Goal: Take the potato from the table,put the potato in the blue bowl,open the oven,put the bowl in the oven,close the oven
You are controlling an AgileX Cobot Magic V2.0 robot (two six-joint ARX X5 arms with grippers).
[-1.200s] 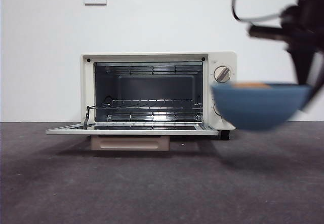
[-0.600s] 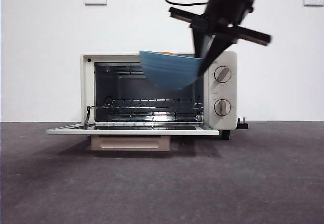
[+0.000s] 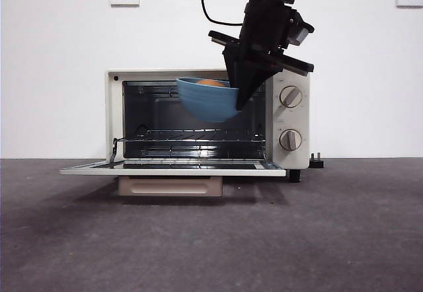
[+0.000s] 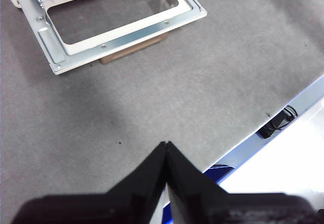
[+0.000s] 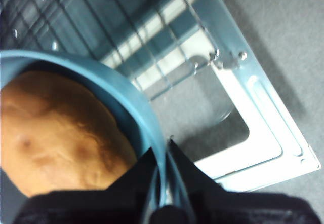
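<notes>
1. The right pincer (image 3: 239, 97) is clamped on the rim of the blue bowl (image 3: 208, 100), holding it in front of the open oven (image 3: 198, 120), above its wire rack (image 3: 192, 135).
2. The potato (image 5: 61, 133) lies inside that bowl.
3. The left pincer (image 4: 166, 150), jaws together, hangs over the surface (image 4: 152, 102) near the oven's lowered door (image 4: 114, 21).

Oven (image 3: 198, 74) door (image 3: 172, 170) is down flat, mouth wide open w/ bare wire rack (image 3: 192, 135) inside. I see the blue bowl (image 3: 206, 100) and right gripper (image 3: 239, 102) filling the upper right of the opening; left side and table (image 3: 211, 239) in front are free.
</notes>
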